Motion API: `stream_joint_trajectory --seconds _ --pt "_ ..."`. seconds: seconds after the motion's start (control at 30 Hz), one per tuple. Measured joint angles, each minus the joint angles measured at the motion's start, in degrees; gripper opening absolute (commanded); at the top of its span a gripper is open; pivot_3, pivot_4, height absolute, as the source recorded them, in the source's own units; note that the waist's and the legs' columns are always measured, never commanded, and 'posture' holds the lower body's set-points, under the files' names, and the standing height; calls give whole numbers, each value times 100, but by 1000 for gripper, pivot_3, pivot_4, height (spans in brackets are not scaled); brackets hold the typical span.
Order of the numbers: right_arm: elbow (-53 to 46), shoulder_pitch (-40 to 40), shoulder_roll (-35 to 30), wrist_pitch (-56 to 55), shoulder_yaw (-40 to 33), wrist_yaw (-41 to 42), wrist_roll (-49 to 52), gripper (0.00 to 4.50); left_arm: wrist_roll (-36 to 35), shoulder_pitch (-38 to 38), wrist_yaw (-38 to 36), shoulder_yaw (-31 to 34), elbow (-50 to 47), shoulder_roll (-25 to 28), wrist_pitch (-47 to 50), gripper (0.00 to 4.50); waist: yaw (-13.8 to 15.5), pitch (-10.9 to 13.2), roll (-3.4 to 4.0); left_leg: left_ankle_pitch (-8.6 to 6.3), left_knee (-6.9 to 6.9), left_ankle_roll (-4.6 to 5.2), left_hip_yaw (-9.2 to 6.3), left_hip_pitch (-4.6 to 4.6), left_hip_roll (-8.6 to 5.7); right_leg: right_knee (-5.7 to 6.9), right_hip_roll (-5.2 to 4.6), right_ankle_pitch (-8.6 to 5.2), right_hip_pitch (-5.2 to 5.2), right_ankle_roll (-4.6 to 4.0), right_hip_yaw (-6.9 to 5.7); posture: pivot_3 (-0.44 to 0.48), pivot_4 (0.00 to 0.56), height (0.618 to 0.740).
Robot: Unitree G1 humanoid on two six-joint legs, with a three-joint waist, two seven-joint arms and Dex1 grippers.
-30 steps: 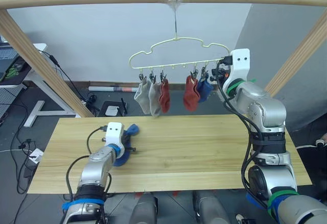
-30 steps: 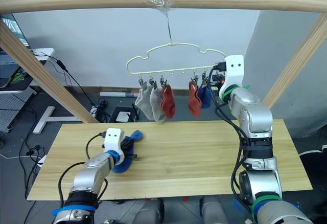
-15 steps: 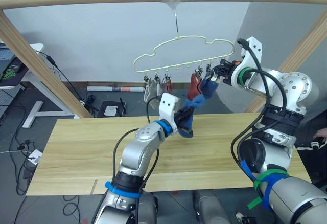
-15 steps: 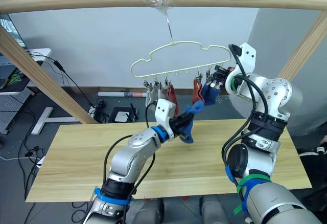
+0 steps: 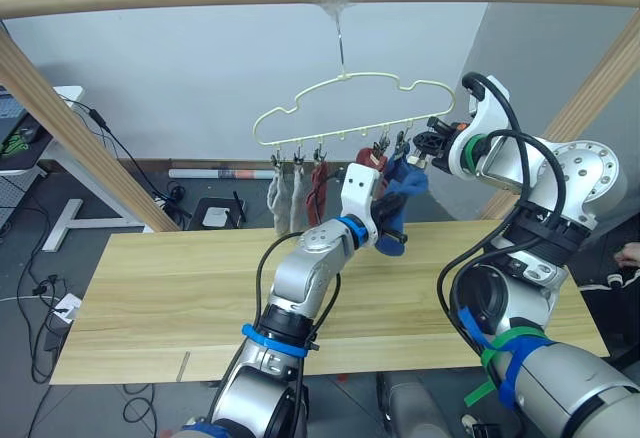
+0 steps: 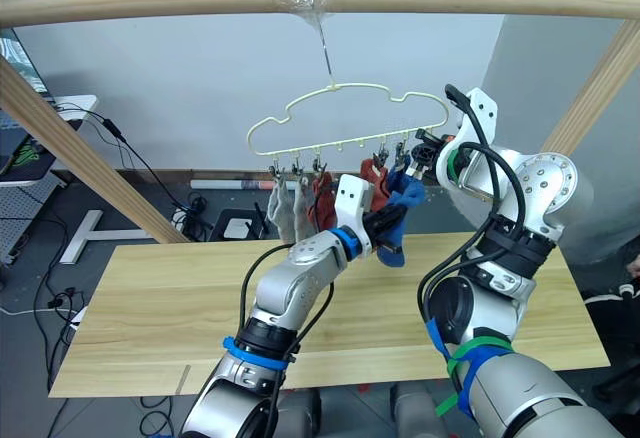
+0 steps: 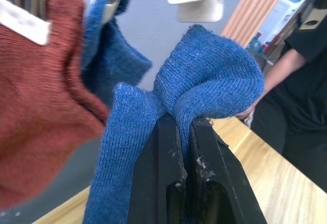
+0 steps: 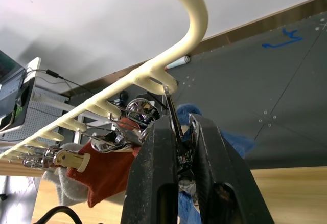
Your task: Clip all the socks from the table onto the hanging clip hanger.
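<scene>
— What has changed in the last second?

— The left tool (image 5: 385, 220) has carried the last blue sock (image 5: 393, 230) up off the bench (image 5: 150, 288) and across to the right end of the clip hanger (image 5: 345, 108). A second ago it was low over the bench's left part, gripping that sock there; now the sock hangs beside the blue sock already clipped (image 5: 408, 180) (the bench carries no sock any more).

— So how far along is the job?

— By my count five socks hang from the bar: two grey (image 5: 288, 198), two rust-red (image 5: 318, 190) and one blue. This one looks like the sixth, so only its clipping remains.

— And the left tool itself?

— Pressed together on a fold of the blue sock; in the left wrist view the fabric bulges over the fingertips (image 7: 176, 132).

— The right one?

— The right tool (image 8: 180, 147) sits at the end clip (image 8: 171, 112), its fingers pinched on the metal tabs, probably squeezing the clip apart to take the sock. It stays at that end of the hanger, as before.
</scene>
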Motion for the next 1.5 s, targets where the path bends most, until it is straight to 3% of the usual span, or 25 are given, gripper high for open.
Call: stream_joint_trajectory --seconds 0.33,1.0,1.4,1.5 --pt "-45 -30 13 0 1 6 -91 88 -222 -25 203 411 2 -201 13 54 -7 0 0 0 0 0 0 -1 0 -1 0 -11 0 17 0 -52 197 740" --pt "-41 -40 143 0 -94 3 -94 88 -497 -95 227 403 37 -178 -66 54 -11 0 0 0 0 0 0 0 0 0 0 -11 0 17 0 -53 205 740" --pt "-28 -33 -100 0 -120 298 77 4285 -519 -187 239 402 50 -148 -60 0 -29 1 1 0 -1 0 0 0 0 0 0 -11 0 17 1 -53 209 740" --pt "-86 124 -704 0 271 751 375 4474 -519 -227 236 397 130 -136 -51 0 -16 1 1 0 0 0 1 -2 -1 -4 0 -11 1 18 1 -53 209 740"
